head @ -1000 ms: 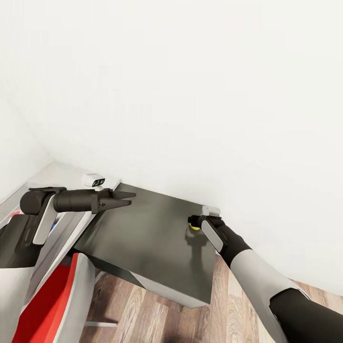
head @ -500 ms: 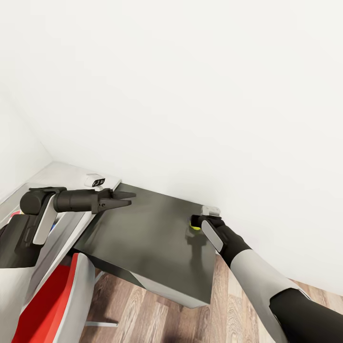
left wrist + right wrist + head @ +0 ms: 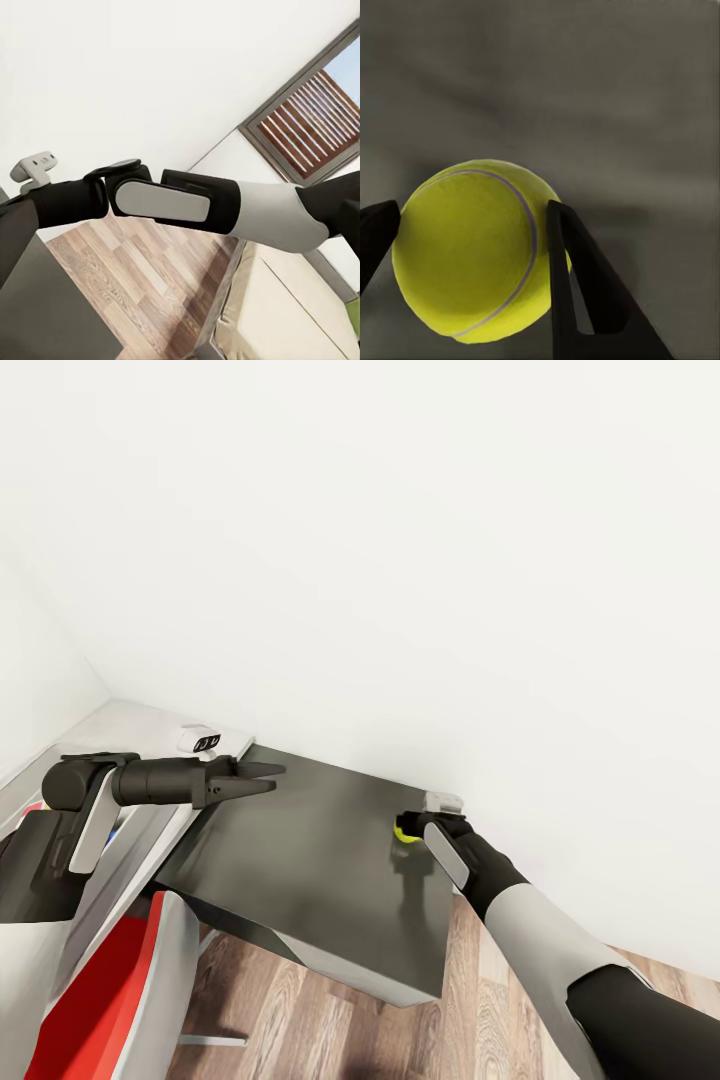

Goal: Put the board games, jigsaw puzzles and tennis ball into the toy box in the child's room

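The tennis ball point(image 3: 406, 830) point(image 3: 472, 255) is yellow-green and sits at the back right of the table's dark grey section point(image 3: 300, 860), near the wall. My right gripper point(image 3: 412, 826) point(image 3: 470, 225) is shut on it, one black finger pressed against each side. A shadow lies on the dark surface just under the ball. My left gripper point(image 3: 278, 776) reaches out level above the dark section's left edge, open with nothing between its fingers. In the left wrist view, the cream bed point(image 3: 292, 300) lies beyond my right forearm point(image 3: 180, 206).
A small white camera is mounted on my left wrist. Another small white camera is mounted on my right wrist. The red-and-white chair point(image 3: 110, 980) stands close at the lower left, over wood floor point(image 3: 330, 1030).
My right gripper and the ball between its fingers have shifted very slightly up and to the left. The left arm has stayed still.
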Controlling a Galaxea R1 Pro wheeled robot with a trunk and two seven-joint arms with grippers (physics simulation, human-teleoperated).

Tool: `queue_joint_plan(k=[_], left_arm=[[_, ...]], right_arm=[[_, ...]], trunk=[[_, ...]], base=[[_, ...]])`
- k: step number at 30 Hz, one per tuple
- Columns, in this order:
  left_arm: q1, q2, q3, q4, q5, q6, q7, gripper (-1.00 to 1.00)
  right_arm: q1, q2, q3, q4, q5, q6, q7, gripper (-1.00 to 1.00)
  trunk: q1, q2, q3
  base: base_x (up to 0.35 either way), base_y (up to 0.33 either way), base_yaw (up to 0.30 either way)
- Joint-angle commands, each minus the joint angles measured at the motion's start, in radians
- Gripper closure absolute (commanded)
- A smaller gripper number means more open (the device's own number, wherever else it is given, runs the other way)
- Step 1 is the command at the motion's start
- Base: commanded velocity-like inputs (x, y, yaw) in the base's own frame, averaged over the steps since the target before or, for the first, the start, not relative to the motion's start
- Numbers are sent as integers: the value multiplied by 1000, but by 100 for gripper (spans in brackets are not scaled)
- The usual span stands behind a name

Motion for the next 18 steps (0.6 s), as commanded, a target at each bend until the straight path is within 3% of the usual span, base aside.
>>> queue_joint_plan(k=[1,14,18], left_arm=[[-1,1,-1,0,4,10,-1,-100],[-1,1,-2,0,4,10,-1,-100],[0,1,-2,0,3,10,-1,-100]], right_arm=[[0,-1,6,-1,-18,2,-10,100],[0,-7,6,2,-19,1,-9,100],[0,-11,5,-1,-20,-1,22,100]], trunk=[[1,-2,-2],[1,-2,-2],[1,-2,-2]], base=[[0,0,0],[0,0,0],[0,0,0]])
